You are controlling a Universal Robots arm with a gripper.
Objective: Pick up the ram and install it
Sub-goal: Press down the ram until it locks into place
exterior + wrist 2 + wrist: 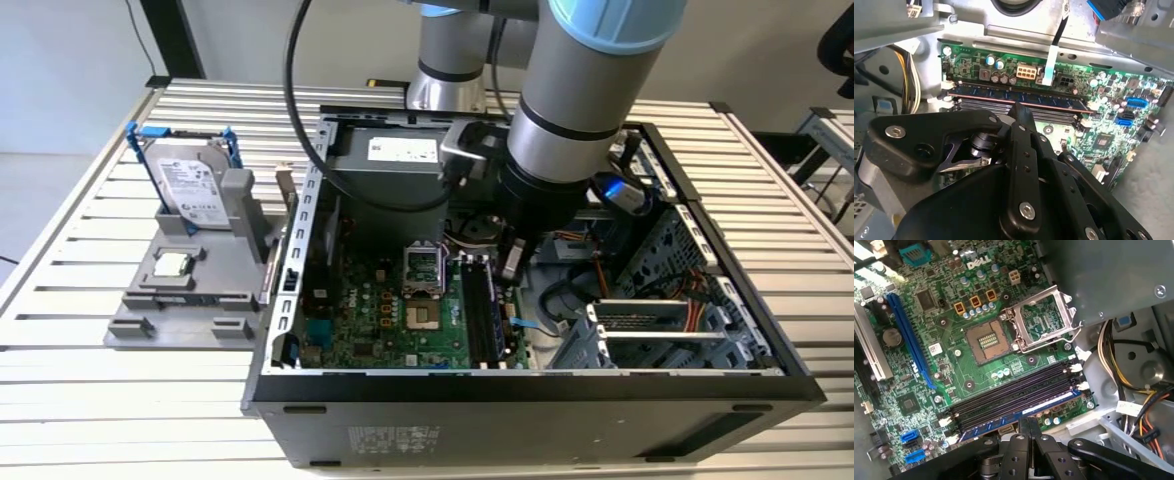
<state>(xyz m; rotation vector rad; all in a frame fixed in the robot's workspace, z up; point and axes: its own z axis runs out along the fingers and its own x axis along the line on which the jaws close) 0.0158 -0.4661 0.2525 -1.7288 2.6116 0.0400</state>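
The ram (1054,100) is a dark blue-green stick that stands on edge in the outermost of the black memory slots (1014,390), by the motherboard's edge. The ram (1054,401) runs level along its slot, with several empty slots beside it on the processor side. My gripper (1020,106) comes straight down into the open computer case. Its two black fingers are closed together at the middle of the stick, one on each face. In the first wrist view the gripper (1027,420) meets the ram's near edge. In the exterior view the gripper (511,262) hangs over the ram (503,320).
The empty processor socket (989,340) lies beside the slots. Cable bundles (1134,390) and a metal drive cage (667,320) crowd the case's other side, with the power supply (400,160) behind. Outside the case (534,400), a hard drive (187,180) stands on a grey fixture (180,300).
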